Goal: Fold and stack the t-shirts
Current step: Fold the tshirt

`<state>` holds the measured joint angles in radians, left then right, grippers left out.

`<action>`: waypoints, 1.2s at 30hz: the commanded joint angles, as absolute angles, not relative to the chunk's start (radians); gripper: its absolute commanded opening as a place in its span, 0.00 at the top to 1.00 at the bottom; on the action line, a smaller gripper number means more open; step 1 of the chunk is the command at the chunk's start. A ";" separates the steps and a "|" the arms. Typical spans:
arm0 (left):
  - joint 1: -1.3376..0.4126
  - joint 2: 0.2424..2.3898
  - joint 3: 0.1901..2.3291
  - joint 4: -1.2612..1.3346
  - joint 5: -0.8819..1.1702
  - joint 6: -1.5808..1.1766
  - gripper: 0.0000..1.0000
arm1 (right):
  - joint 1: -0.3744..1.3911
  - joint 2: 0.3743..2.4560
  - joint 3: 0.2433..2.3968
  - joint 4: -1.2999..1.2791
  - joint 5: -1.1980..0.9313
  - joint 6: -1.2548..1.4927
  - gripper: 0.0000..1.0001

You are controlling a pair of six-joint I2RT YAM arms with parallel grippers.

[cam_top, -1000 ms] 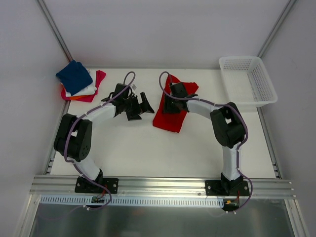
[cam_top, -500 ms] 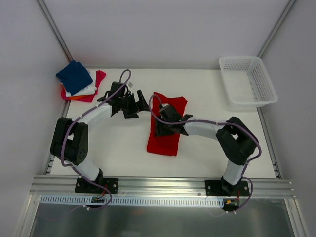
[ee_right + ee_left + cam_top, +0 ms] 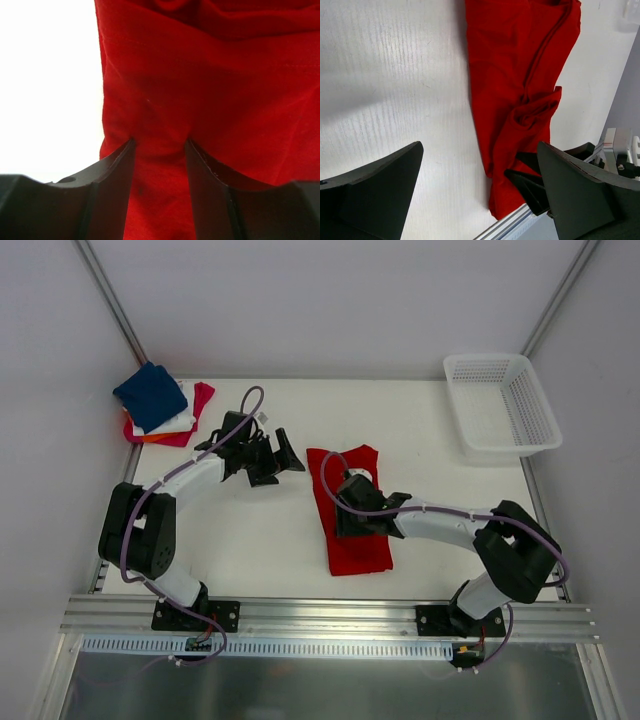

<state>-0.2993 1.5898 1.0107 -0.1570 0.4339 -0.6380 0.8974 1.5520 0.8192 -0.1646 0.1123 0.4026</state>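
Top external view: a red shirt point(image 3: 354, 554) lies as a long, loosely folded strip in the middle of the white table point(image 3: 250, 540). It runs from far to near, and its near end slants a little to the right.
Right claw point(image 3: 350, 512): down on the middle of the red shirt. In the right wrist view its two fingers point(image 3: 116, 172) stand narrow, with red cloth lying unpinched beneath and between them.
Left claw point(image 3: 280, 460): spread wide and holding nothing, just left of the shirt's far end. In the left wrist view bare table and the shirt's edge show between its tips.
Folded shirts point(image 3: 160, 405): a small pile in the far left corner of the table, well apart from the red shirt. Navy is on top, then white, with orange and magenta edges showing beneath.
Basket point(image 3: 530, 435): white mesh, at the far right corner of the table.
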 commanded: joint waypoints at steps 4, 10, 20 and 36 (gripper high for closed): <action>-0.291 1.539 0.979 -0.164 0.405 -0.598 0.01 | 0.920 1.540 0.900 -0.271 0.161 0.371 0.51; -0.291 1.540 0.974 -0.166 0.423 -0.600 0.01 | 0.937 1.551 1.002 -0.325 0.163 0.328 0.51; -0.343 1.444 0.864 -0.163 0.428 -0.624 0.01 | 0.937 1.393 1.051 -0.437 0.285 0.279 0.48; -0.678 1.345 0.608 -0.055 0.299 -0.834 0.01 | 0.920 1.085 0.779 -0.558 0.377 0.396 0.46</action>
